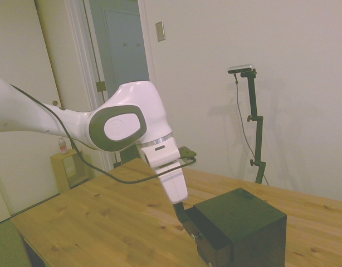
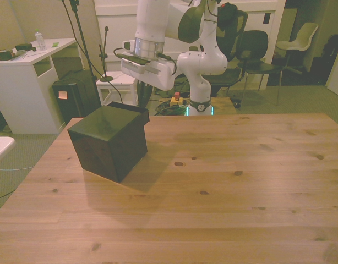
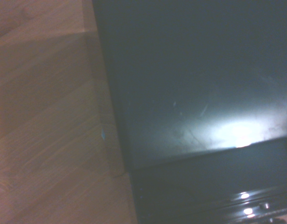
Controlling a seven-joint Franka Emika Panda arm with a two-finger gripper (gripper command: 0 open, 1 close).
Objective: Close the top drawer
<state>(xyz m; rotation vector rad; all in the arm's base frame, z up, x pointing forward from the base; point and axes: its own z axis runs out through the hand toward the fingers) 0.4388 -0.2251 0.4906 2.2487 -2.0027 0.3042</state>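
A small black-brown cube chest (image 1: pixel 243 222) stands on the wooden table (image 1: pixel 104 222). Its top drawer (image 1: pixel 200 225) faces the arm, with a small brass knob (image 1: pixel 196 236) showing low on its front. In the front view the top drawer (image 2: pixel 133 108) sticks out a little from the chest (image 2: pixel 108 140) on the far side. My gripper (image 1: pixel 181 213) hangs right in front of the drawer front, at or very near it. My gripper's fingertips are hidden behind the chest in the front view. The wrist view shows the chest's dark top (image 3: pixel 195 84) from close by.
Bare wooden table (image 2: pixel 240 176) spreads to the front view's right of the chest and toward the camera. Off the table stand a white desk (image 2: pixel 26 77) and dark chairs (image 2: pixel 257 49). A cable (image 1: pixel 126 179) loops below the wrist.
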